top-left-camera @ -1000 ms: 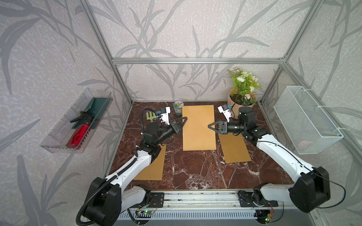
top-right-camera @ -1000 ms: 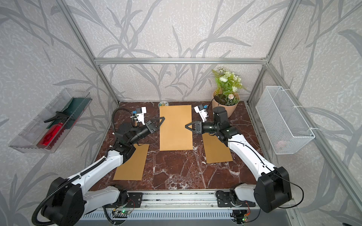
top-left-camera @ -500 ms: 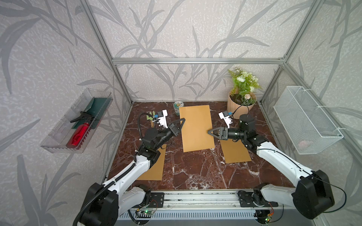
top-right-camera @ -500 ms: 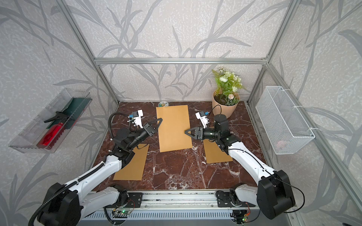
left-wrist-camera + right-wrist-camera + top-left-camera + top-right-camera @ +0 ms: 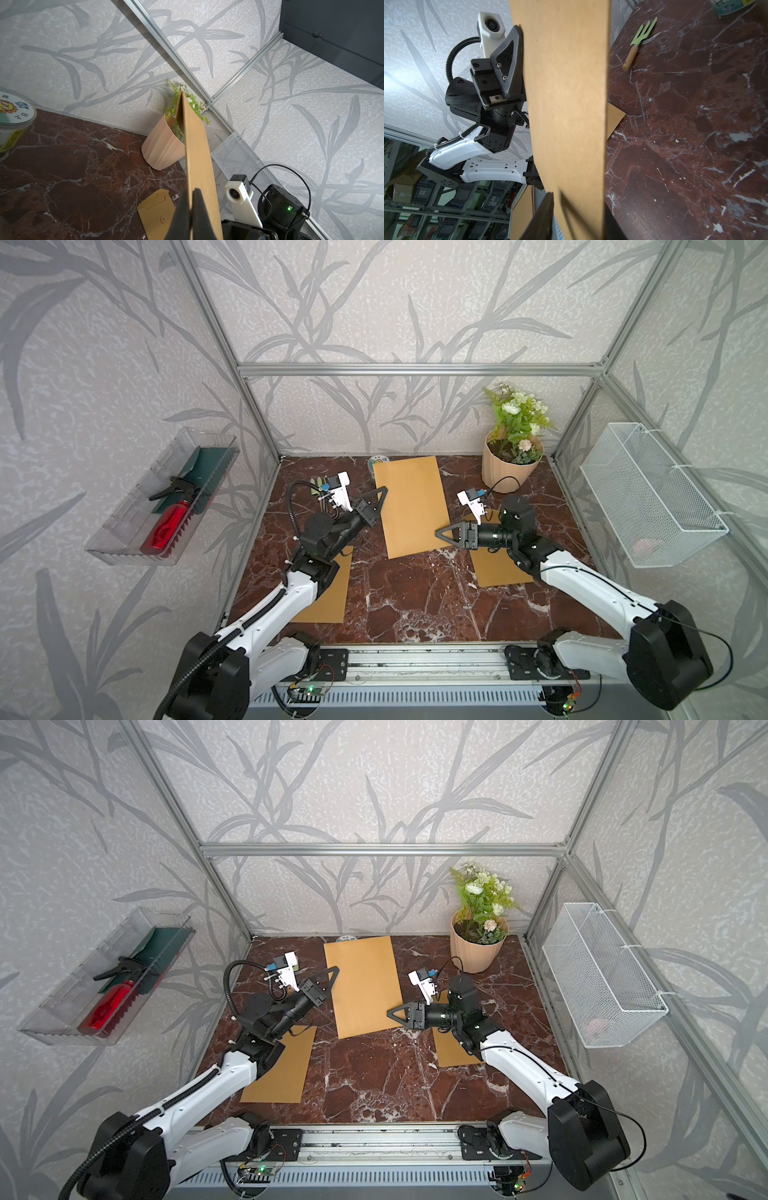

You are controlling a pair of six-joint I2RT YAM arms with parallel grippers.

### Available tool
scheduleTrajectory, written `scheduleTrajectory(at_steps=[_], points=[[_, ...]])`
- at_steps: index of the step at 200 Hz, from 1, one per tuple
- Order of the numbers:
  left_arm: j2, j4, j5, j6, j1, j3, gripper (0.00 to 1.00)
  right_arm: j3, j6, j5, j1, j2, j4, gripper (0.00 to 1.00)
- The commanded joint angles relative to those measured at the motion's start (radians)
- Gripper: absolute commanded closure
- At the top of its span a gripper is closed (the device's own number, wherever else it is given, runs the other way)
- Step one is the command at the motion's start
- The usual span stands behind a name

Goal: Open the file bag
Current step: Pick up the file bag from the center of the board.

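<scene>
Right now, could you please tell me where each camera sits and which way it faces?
Top views: high at the front, looking down at the table; both whole arms show, left tool and right tool at the file bag.
Left wrist: on the left arm, looking along its fingers, clamped on the file bag, toward the plant pot.
Right wrist: on the right arm, looking along its fingers past the file bag at the left arm.
Shared: both wrist views show the file bag, from opposite edges.

Plant pot (image 5: 509,472) back cnr; wire basket (image 5: 648,497) on wall.
</scene>
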Motion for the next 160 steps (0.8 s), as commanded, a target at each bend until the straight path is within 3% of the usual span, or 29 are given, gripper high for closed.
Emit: scheduleTrajectory(at_steps=[1, 62, 102, 160], points=[[-0.018, 0.025, -0.034, 0.029, 0.009, -0.008, 1.0, -0.007, 0.002, -0.002, 0.008, -0.032, 0.031, 0.71], [-0.019, -0.032, -0.031, 0.04, 0.018, -0.002, 1.0, 0.014, -0.027, 0.008, 0.008, -0.044, -0.015, 0.93], [-0.045, -0.194, -0.057, 0.097, 0.018, 0.01, 0.63, 0.066, -0.132, 0.065, 0.008, -0.083, -0.184, 0.97], [-0.136, -0.604, -0.213, 0.231, 0.018, 0.082, 0.58, 0.19, -0.318, 0.272, 0.015, -0.141, -0.541, 0.99]])
